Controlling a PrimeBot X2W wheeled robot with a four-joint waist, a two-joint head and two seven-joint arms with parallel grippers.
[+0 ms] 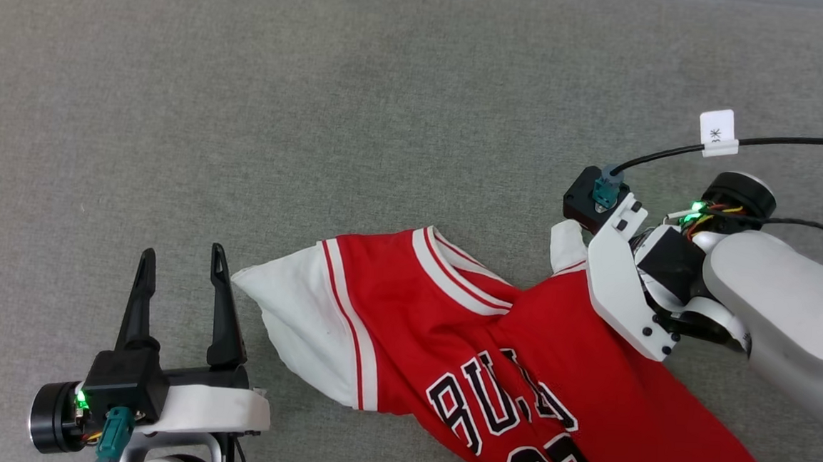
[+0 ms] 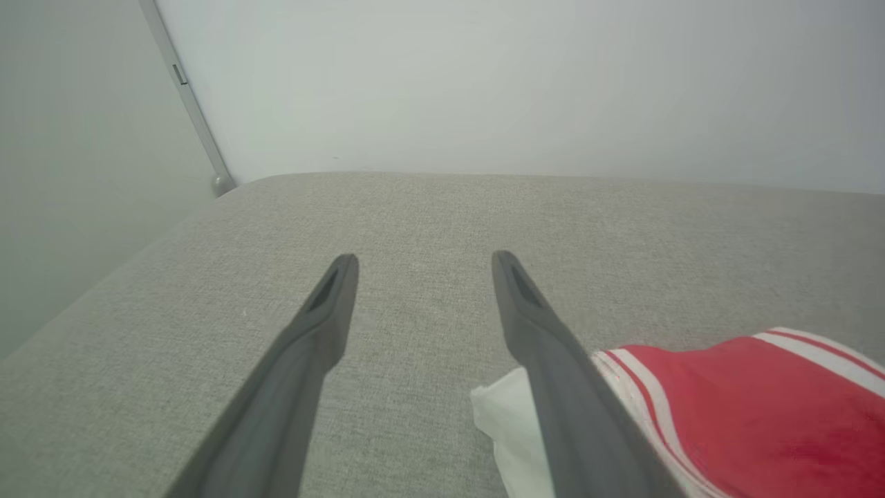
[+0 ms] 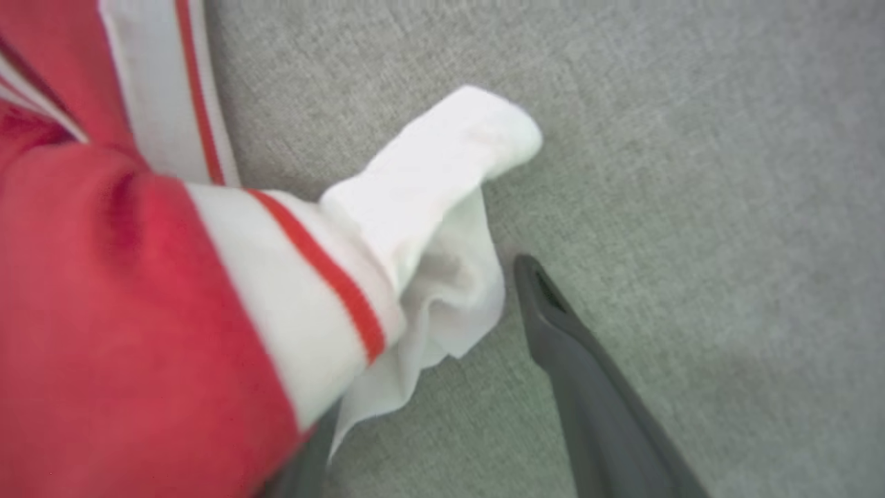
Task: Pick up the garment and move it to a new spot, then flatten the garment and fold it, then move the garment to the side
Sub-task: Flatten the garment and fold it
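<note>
Head view: a grey upholstered surface (image 1: 391,101) spans the frame, its rounded far-left corner showing at the upper left. The garment (image 1: 449,319), a red jersey, lies crumpled from the centre toward the lower right, where the bottom edge cuts it off. 1 white sleeve (image 1: 285,309) with striped trim points left, and black white-outlined letters are creased by folds above the number 23, which runs off the bottom, so the word cannot be read in full. The left end effector (image 1: 183,254) sits at the lower left with its 2 dark fingers spread and empty, the nearer one just beside the sleeve's tip. The right end effector (image 1: 616,265) hangs over the garment's upper right edge. Its white housing hides its fingers, and a scrap of white cloth shows beside it. A black cable (image 1: 803,143) with a white tag (image 1: 716,132) trails off to the right. Left wrist view: both fingers stand apart above the grey surface. The right-hand finger (image 2: 553,373) covers part of the sleeve, and a pale wall rises behind. Right wrist view: blurred red and white fabric covers the left half. 1 dark finger (image 3: 581,373) stands clear of the bunched white cuff (image 3: 442,173) with bare grey between them, so the fingers are spread and pinch nothing. The other finger is almost wholly hidden under the cloth.
</note>
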